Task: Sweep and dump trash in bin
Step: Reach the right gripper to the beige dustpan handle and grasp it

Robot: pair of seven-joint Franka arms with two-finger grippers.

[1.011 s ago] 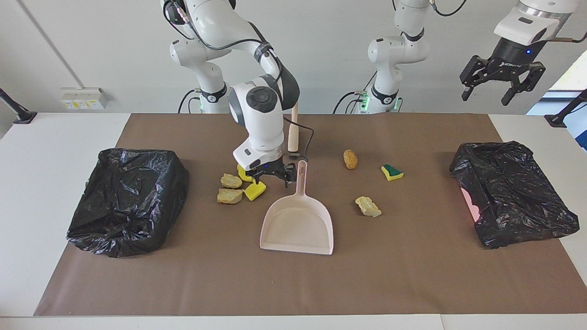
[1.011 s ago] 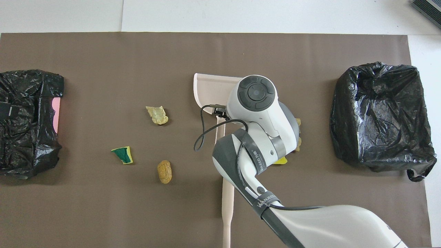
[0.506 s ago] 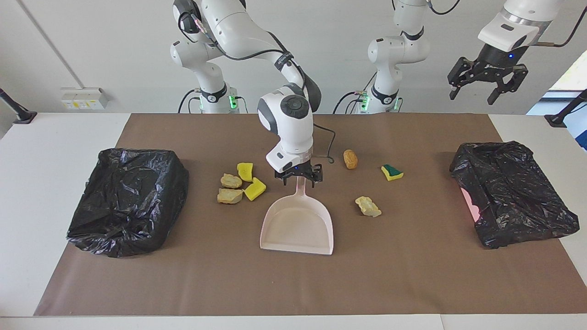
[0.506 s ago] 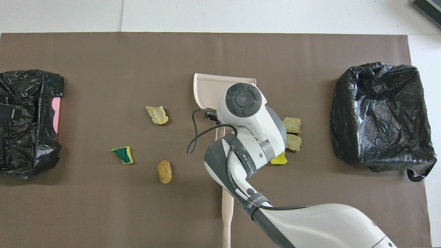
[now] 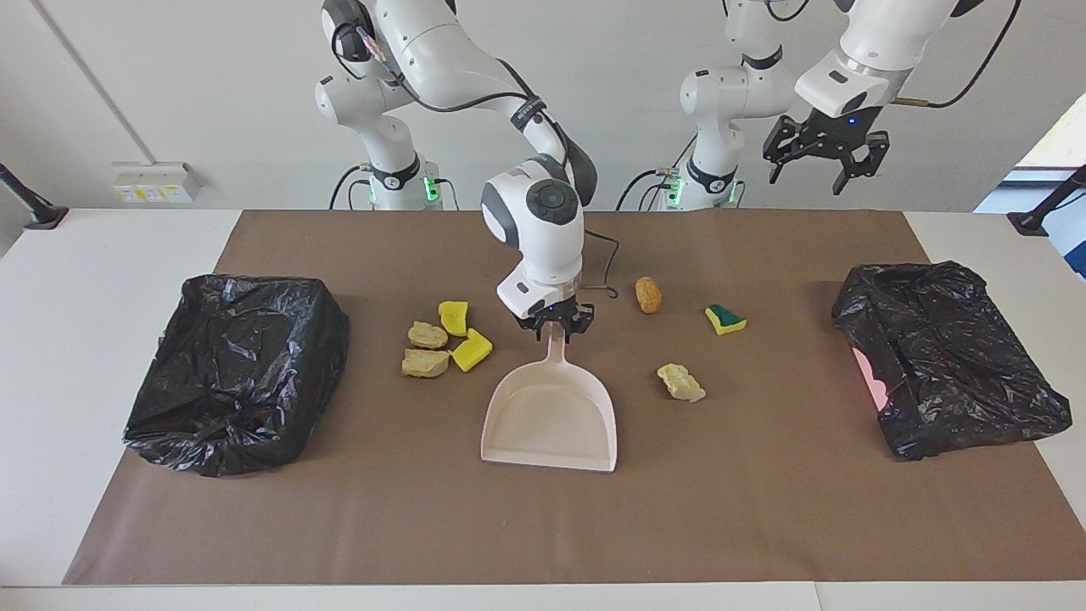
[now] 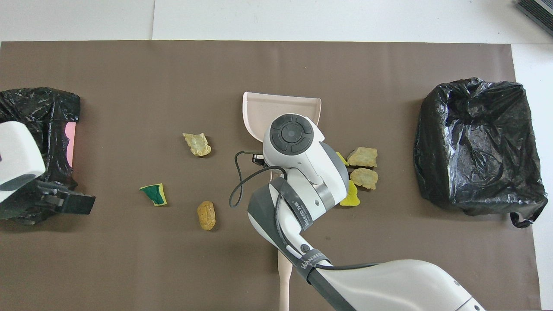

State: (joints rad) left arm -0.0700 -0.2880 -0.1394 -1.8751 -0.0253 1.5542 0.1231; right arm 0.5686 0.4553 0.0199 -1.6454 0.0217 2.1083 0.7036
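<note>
The pale pink dustpan (image 5: 550, 420) (image 6: 281, 108) lies flat mid-table, its handle pointing toward the robots. My right gripper (image 5: 556, 329) is down at that handle, closing on it; from overhead its own wrist hides it. Trash lies on both sides of the pan. Two yellow sponge chunks (image 5: 453, 316) (image 5: 472, 350) and two tan foam lumps (image 5: 428, 334) (image 5: 424, 363) cluster toward the right arm's end. A brown oval lump (image 5: 648, 294), a green-backed sponge (image 5: 724, 318) and a tan lump (image 5: 680, 382) lie toward the left arm's end. My left gripper (image 5: 810, 174) hangs high, open and holding nothing.
A bin lined with a black bag (image 5: 237, 369) (image 6: 475, 147) stands at the right arm's end. Another black-bagged bin (image 5: 946, 356) (image 6: 30, 112), with pink showing at its side, stands at the left arm's end. A pale stick (image 6: 285, 276) lies nearer the robots than the dustpan.
My right gripper moved a little lower at the dustpan handle and began closing its fingers on it. The left gripper swung in toward the table, staying open.
</note>
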